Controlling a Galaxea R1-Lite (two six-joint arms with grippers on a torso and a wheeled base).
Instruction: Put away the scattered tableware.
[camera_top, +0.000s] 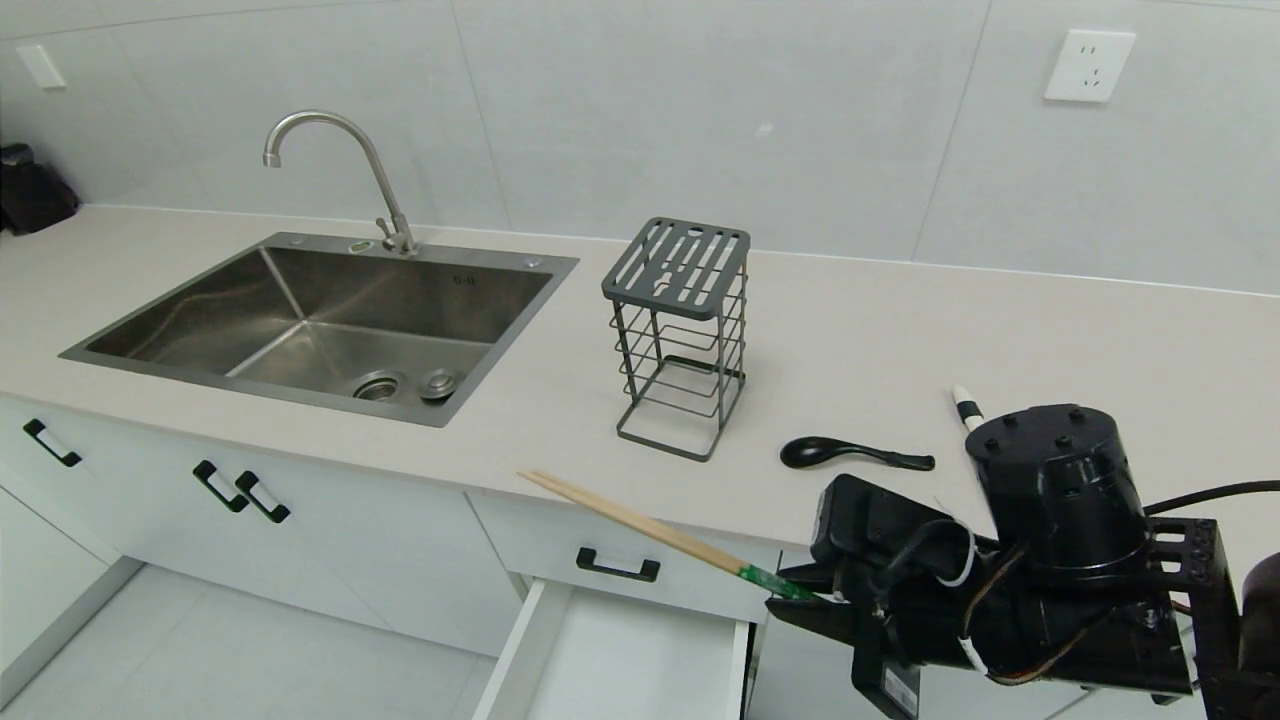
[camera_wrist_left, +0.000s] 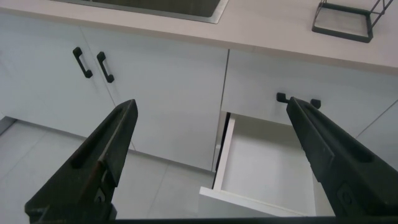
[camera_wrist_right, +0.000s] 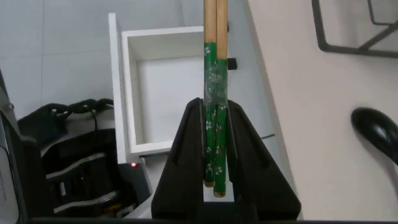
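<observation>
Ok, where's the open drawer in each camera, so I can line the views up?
Head view: open drawer at bottom centre, under the counter edge, next to the right claw holding the chopsticks.
Left wrist view: open drawer between the open left claw fingers, under a black-handled drawer front.
Right wrist view: open drawer beyond the right claw, alongside the chopsticks.
Shared landmark: the wire rack on the counter.
</observation>
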